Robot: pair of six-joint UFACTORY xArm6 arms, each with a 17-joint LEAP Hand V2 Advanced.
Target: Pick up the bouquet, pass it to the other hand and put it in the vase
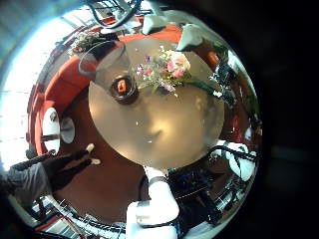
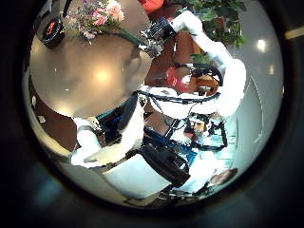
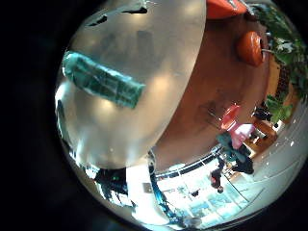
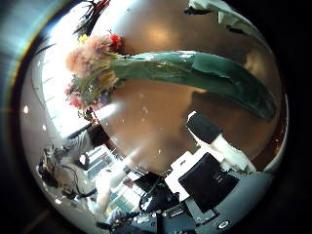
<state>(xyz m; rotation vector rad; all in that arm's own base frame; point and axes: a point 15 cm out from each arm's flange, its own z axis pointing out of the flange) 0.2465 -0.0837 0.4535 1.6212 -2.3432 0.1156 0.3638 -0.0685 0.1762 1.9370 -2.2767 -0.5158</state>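
Note:
The bouquet (image 2: 100,17) lies on the round table (image 1: 159,129), its flowers (image 1: 169,68) close to the clear glass vase (image 1: 123,88). That vase (image 2: 49,30) stands on the table top. My right hand (image 2: 159,38) is open near the wrapped stems (image 4: 195,73), which run past its palm, and the wrap (image 3: 101,79) fills much of that view. One of its fingers (image 4: 207,129) curls beside the wrap. My left hand (image 1: 155,20) hangs high above the table, apart from the bouquet.
Curved seating (image 1: 60,85) runs round the far side of the table, and a small stool (image 1: 66,127) stands beside it. An arm's white body (image 1: 155,204) rises at the table's near edge. Potted plants (image 2: 223,14) stand behind the right arm (image 2: 223,81).

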